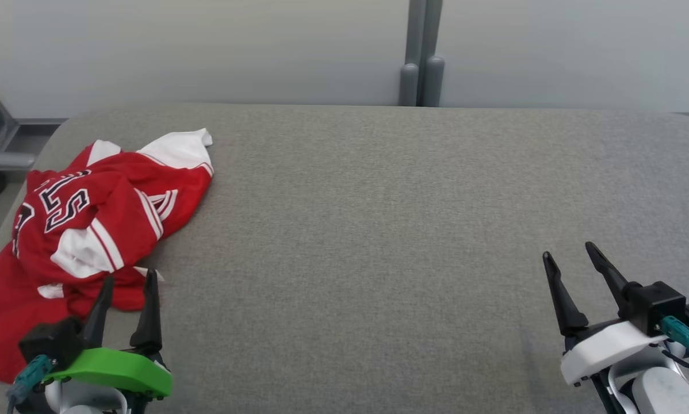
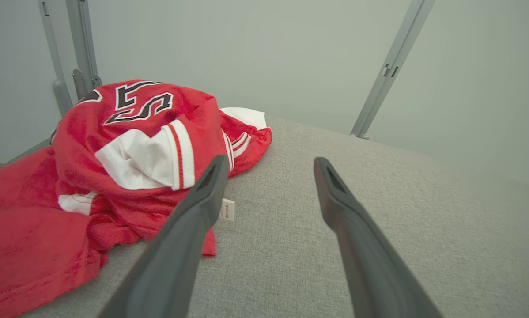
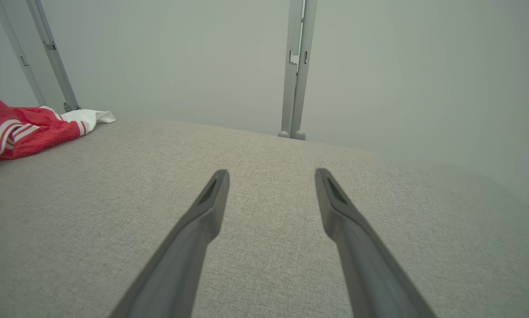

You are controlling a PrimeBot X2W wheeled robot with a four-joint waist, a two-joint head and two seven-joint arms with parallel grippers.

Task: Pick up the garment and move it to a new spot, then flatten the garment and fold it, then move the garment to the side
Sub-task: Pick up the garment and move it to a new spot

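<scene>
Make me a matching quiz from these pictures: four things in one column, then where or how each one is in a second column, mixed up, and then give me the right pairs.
Column one
1. jersey
2. left hand
3. right hand
4. grey post

Column two
A. open, over a bare part of the table
B. crumpled in a heap by the left edge
C. upright behind the far edge
D. open, fingertips at the near edge of the red cloth

Pairs: 1-B, 2-D, 3-A, 4-C

Left gripper fingers spread, right gripper likewise (both empty)
</scene>
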